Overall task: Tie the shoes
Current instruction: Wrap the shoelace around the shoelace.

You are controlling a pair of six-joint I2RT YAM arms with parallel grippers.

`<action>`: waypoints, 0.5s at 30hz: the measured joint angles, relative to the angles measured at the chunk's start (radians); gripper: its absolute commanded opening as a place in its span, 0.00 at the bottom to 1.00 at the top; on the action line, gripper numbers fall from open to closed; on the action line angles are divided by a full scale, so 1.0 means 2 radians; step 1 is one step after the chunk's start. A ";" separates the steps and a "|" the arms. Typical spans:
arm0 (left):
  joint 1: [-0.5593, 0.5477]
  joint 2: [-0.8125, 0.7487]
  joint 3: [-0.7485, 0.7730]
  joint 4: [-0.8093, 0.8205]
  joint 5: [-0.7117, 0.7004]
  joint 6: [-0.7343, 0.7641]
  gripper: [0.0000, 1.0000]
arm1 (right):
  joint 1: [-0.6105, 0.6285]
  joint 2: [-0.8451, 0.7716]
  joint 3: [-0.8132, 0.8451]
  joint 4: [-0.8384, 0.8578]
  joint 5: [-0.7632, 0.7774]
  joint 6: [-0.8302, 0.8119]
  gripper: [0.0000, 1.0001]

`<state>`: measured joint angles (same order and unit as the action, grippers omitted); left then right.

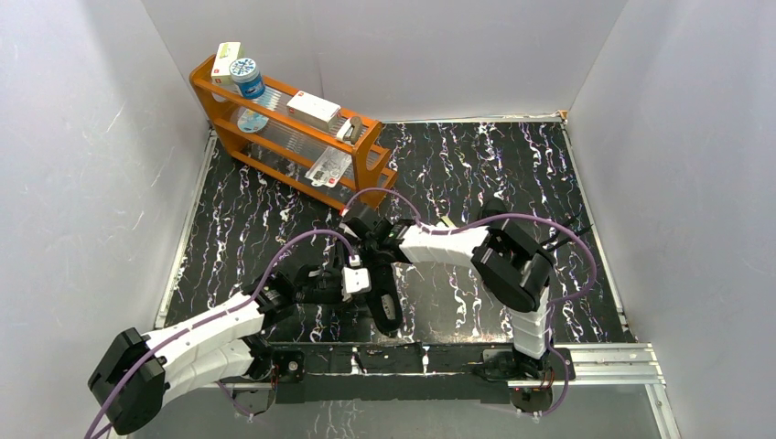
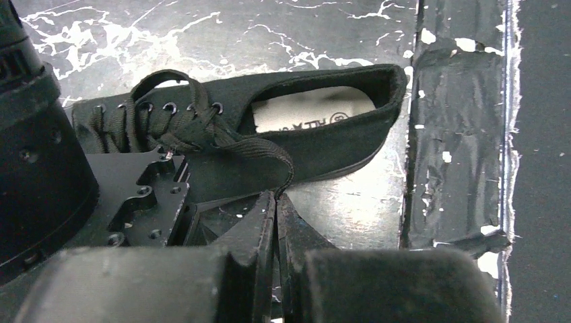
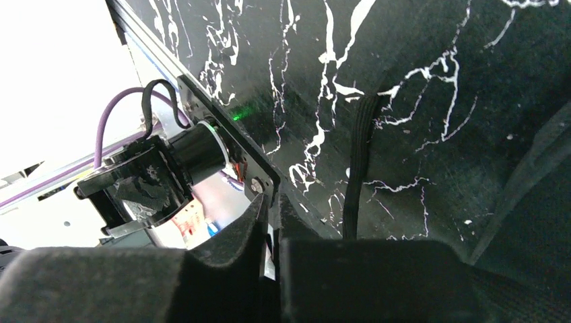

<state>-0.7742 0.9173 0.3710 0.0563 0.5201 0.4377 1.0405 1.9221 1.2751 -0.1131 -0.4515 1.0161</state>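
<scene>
One black shoe (image 1: 386, 309) lies on the marbled table between the two arms, heel toward the near edge. In the left wrist view the shoe (image 2: 316, 145) stands on its sole with the insole showing. A thin black lace (image 2: 266, 149) runs from its eyelets down into my left gripper (image 2: 277, 196), which is shut on it. My left gripper (image 1: 366, 285) sits against the shoe's left side. My right gripper (image 1: 364, 240) is at the toe end. In its own view the right gripper (image 3: 273, 200) shows a narrow gap with nothing in it. A lace (image 3: 357, 161) hangs just right of it. A second black shoe shows partly beneath my right arm.
An orange rack (image 1: 274, 137) holding boxes and a blue-lidded jar (image 1: 245, 75) stands at the back left. White walls close in the table on three sides. A metal rail (image 1: 604, 358) runs along the near edge by the arm bases.
</scene>
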 measured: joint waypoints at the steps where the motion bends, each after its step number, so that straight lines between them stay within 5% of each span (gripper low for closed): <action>1: 0.000 0.001 -0.002 0.002 0.000 0.000 0.00 | 0.000 0.001 -0.002 0.003 -0.002 0.001 0.24; 8: 0.000 -0.001 -0.004 0.025 -0.001 -0.007 0.00 | -0.016 0.001 -0.008 -0.011 -0.010 -0.007 0.58; 15: 0.000 0.007 -0.004 0.049 -0.003 -0.018 0.00 | -0.045 -0.012 0.005 -0.075 -0.033 -0.041 0.73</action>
<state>-0.7746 0.9310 0.3634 0.1543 0.5144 0.4019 0.9501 1.8973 1.2850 -0.2630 -0.5175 0.9344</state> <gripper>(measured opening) 0.006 0.684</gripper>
